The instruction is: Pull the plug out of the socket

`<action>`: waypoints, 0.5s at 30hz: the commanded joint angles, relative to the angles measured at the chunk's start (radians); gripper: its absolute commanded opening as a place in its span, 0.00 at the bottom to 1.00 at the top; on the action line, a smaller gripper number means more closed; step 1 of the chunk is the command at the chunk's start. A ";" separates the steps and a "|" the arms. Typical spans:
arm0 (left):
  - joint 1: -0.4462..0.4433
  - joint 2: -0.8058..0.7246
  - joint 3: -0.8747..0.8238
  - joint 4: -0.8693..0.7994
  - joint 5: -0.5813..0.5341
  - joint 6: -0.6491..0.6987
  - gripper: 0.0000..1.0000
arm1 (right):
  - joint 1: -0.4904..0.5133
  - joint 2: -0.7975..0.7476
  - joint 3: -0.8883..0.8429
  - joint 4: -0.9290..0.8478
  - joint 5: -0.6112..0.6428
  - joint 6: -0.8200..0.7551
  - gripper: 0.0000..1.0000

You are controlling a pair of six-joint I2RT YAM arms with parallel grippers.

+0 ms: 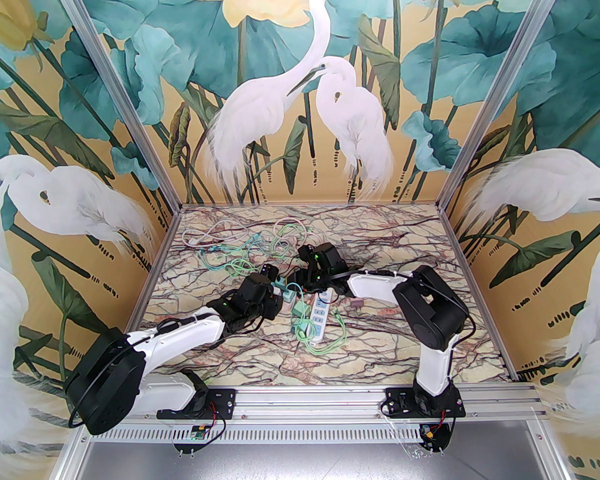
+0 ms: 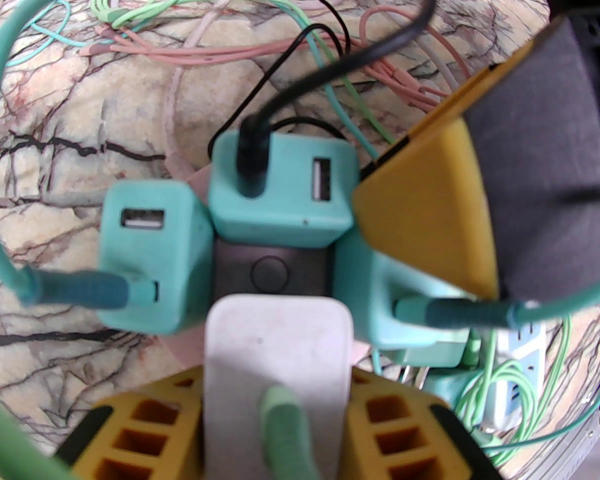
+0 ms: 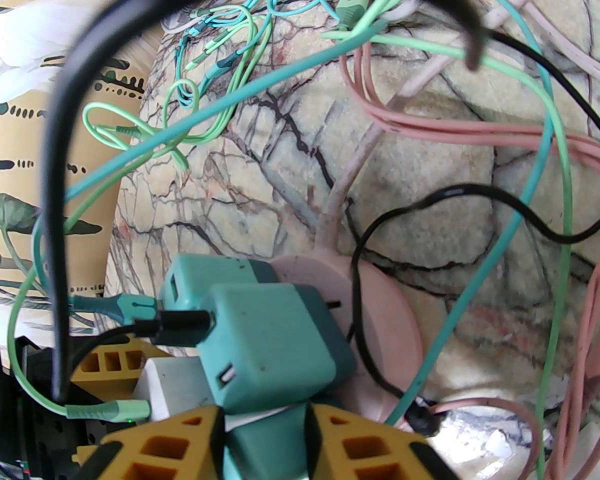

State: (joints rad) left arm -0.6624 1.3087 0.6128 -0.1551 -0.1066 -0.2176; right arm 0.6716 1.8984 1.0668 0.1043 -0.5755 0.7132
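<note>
At the middle of the bench (image 1: 260, 363), with the left gripper (image 2: 277, 393) clamped on the white boxy plug (image 2: 275, 333) and the right gripper (image 3: 266, 428) clamped on a teal cube plug (image 2: 375, 288) in the round pink socket (image 3: 385, 318), best pull straight out, never twisting.

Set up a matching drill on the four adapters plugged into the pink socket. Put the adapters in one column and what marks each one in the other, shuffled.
Adapters
1. white adapter
2. middle teal adapter
3. left teal adapter
4. right teal adapter

Marks
A. black cable plugged in
B. gripped by the right hand
C. gripped by the left hand
D. teal cable plugged in, no hand on it

Pairs: 1-C, 2-A, 3-D, 4-B
</note>
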 commanded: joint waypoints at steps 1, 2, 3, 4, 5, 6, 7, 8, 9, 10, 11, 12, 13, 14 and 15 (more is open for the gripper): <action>-0.002 0.017 0.028 -0.012 -0.019 -0.047 0.37 | 0.023 0.028 -0.036 -0.121 0.066 -0.053 0.34; -0.002 0.012 0.029 -0.012 -0.017 -0.053 0.37 | 0.023 0.033 -0.039 -0.123 0.076 -0.057 0.34; -0.002 0.004 0.027 -0.007 -0.009 -0.054 0.37 | 0.023 0.037 -0.039 -0.126 0.083 -0.060 0.33; -0.002 -0.006 0.023 0.001 -0.005 -0.054 0.37 | 0.024 0.040 -0.041 -0.129 0.094 -0.064 0.33; -0.002 -0.020 0.016 0.009 -0.005 -0.055 0.36 | 0.023 0.043 -0.043 -0.133 0.099 -0.068 0.33; -0.002 -0.030 0.010 0.014 -0.004 -0.055 0.33 | 0.023 0.047 -0.045 -0.133 0.104 -0.071 0.33; -0.002 -0.043 0.004 0.018 -0.002 -0.053 0.32 | 0.024 0.049 -0.047 -0.133 0.106 -0.073 0.33; -0.001 -0.050 0.003 0.017 0.002 -0.051 0.32 | 0.023 0.054 -0.048 -0.132 0.107 -0.073 0.33; -0.001 -0.052 0.006 0.009 0.006 -0.049 0.32 | 0.023 0.057 -0.048 -0.132 0.108 -0.075 0.33; -0.001 -0.048 0.015 -0.007 0.008 -0.045 0.32 | 0.025 0.059 -0.047 -0.132 0.107 -0.074 0.32; -0.002 -0.040 0.027 -0.029 0.000 -0.044 0.33 | 0.026 0.062 -0.046 -0.133 0.109 -0.075 0.32; -0.002 -0.035 0.037 -0.045 -0.010 -0.043 0.33 | 0.026 0.061 -0.045 -0.133 0.111 -0.076 0.32; -0.002 -0.030 0.044 -0.056 -0.018 -0.043 0.32 | 0.028 0.061 -0.044 -0.137 0.114 -0.078 0.32; -0.002 -0.029 0.047 -0.060 -0.025 -0.048 0.32 | 0.029 0.059 -0.041 -0.142 0.121 -0.082 0.32; -0.002 -0.033 0.046 -0.057 -0.026 -0.051 0.32 | 0.030 0.061 -0.041 -0.148 0.127 -0.084 0.32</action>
State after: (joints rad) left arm -0.6632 1.2976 0.6220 -0.1970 -0.1158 -0.2211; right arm 0.6876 1.8980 1.0657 0.1055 -0.5430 0.6727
